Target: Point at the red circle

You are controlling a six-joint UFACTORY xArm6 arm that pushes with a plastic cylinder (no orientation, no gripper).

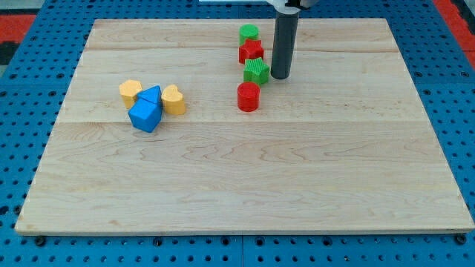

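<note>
The red circle (249, 96) is a short red cylinder standing on the wooden board (245, 178), a little above the board's middle. My tip (280, 76) is up and to the right of it, a short gap away, and right beside the green star (257, 71). Above the green star are a red star (251, 50) and a green circle (249, 33), so the four blocks form a rough column.
At the view's left is a cluster: a yellow hexagon (130, 91), a yellow heart-like block (173, 99), and two blue blocks (146, 113) touching between them. The board lies on a blue pegboard surface (22, 148).
</note>
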